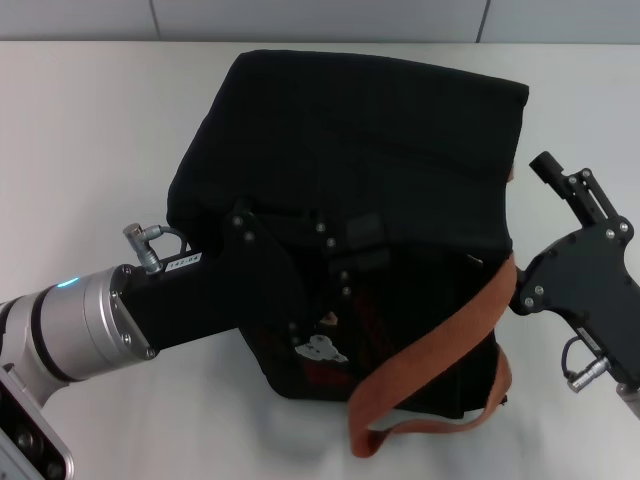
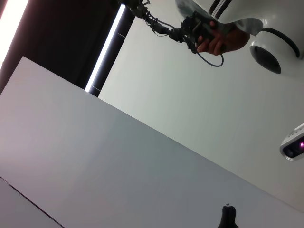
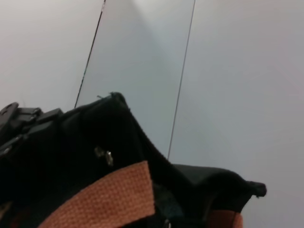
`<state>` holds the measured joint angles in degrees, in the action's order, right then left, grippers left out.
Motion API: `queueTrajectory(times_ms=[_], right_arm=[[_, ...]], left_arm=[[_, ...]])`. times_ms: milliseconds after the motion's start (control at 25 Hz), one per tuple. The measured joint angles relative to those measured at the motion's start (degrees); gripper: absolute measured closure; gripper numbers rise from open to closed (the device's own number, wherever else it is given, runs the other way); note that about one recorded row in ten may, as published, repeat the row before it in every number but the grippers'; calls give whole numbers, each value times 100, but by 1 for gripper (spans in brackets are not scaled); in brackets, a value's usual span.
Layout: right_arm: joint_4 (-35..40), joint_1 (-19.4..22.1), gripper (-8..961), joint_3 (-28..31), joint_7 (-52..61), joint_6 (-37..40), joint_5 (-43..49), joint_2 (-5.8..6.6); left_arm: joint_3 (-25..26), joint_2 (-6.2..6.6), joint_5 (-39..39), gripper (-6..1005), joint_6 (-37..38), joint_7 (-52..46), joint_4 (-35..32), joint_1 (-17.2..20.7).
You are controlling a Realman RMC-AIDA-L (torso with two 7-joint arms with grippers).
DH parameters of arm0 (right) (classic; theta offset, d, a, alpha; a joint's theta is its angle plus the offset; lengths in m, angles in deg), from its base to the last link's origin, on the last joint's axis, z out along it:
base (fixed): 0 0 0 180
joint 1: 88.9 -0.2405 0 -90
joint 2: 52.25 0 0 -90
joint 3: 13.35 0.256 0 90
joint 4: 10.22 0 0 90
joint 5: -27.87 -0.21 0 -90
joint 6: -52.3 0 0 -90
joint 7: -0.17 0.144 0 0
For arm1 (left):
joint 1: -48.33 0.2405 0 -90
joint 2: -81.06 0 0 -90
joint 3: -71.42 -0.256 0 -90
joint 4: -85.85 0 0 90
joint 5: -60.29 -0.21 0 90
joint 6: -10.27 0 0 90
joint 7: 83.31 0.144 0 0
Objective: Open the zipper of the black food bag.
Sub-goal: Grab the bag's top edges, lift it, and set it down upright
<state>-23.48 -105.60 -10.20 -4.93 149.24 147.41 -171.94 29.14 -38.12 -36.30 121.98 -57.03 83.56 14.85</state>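
Since the black food bag [image 1: 380, 130] slumps soft on the white table [image 1: 80, 130], you should expect give; your left gripper [image 1: 345, 255] grips the middle of its front, jaws nearly closed; right gripper [image 1: 585, 235] waits beside, jaws open; pinch the small silver pull [image 3: 109, 157].

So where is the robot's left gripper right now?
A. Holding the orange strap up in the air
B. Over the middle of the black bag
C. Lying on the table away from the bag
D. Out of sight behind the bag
B: in the head view the left gripper reaches in over the middle of the black bag, while the orange strap hangs loose down its front.
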Motion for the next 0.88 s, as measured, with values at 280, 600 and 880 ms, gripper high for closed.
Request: queueTrajectory(times_ms=[280,600,880], right_arm=[[211,74,143,-243,-240,105,164,23],[220,130,144,-184,-535,113,153,-6],[-1,26,143,-278,-772,-1,270,0]], left_arm=[[-1,0,0,911,1,0,0,0],[-9,1,1,911,0,-5,0,-29],[-9,0,1,910,1,-13,6,-35]])
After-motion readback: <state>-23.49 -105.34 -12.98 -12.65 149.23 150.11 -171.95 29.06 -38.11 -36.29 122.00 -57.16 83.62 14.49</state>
